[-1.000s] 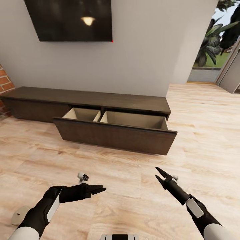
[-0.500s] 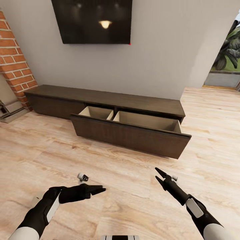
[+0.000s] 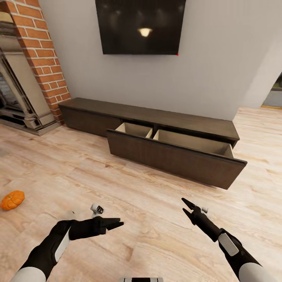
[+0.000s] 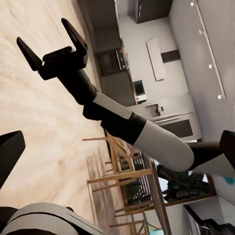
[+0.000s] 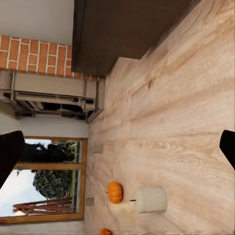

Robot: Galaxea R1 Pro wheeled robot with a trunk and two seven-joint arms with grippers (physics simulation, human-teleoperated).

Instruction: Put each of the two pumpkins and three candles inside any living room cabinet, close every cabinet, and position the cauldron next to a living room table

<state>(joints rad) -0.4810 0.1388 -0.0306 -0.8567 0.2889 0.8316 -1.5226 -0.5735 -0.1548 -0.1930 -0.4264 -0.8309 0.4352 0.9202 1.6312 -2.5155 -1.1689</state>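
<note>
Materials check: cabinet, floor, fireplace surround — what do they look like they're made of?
Cabinet: dark brown wood, matte, faint grain on the open drawer front; pale beige inside, maybe raw board. Floor: light wood planks, low sheen, visible grain and seams. Fireplace surround: grey, carved and stone-like. All are simulator textures, so judged by look alone.

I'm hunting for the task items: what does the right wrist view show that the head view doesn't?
Right wrist view: a candle standing on the floor, a second pumpkin at the frame's edge, and a window. Head view: the cabinet's open drawer, the dark wall screen, and both grippers, left and right. Both: the cabinet, fireplace, wooden floor and one pumpkin.
</note>
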